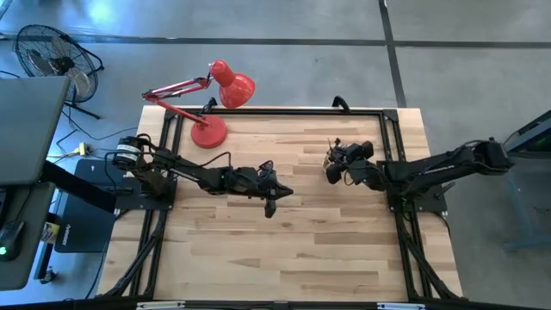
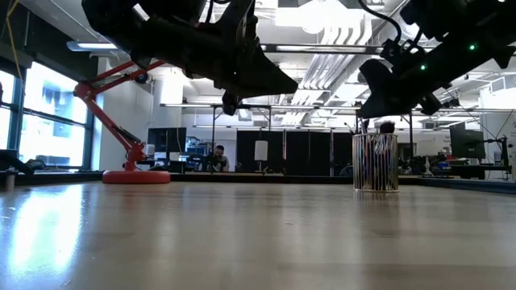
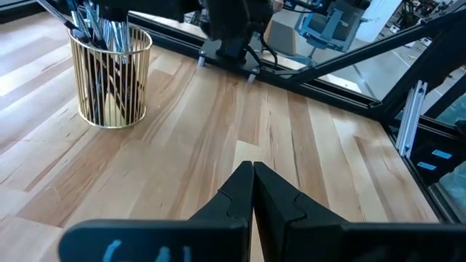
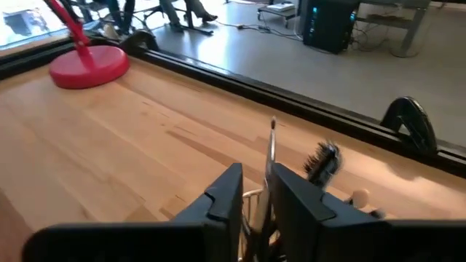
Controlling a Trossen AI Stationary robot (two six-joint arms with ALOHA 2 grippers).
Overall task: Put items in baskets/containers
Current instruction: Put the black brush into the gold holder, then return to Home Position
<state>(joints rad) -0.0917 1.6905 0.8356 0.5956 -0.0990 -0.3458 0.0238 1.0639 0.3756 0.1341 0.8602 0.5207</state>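
Note:
The container is a small cylindrical cup of thin gold upright wires. It stands on its base on the table's far right part. Several makeup brushes stand inside it, leaning on its rim, with their ends sticking out above. My right gripper hovers just above the cup, open by a narrow gap. One thin silvery brush handle rises in that gap, and a dark bristle tip shows beside it. My left gripper is shut and empty, raised over the table's middle. My right gripper comes from above, slanting down over the cup's mouth. The silvery brush handle runs close along one finger's inner side. I cannot tell whether the finger touches it.
A red desk lamp stands by its round base at the table's far left. A black frame rail runs along the far edge. Bare wood lies between the arms and toward the near edge.

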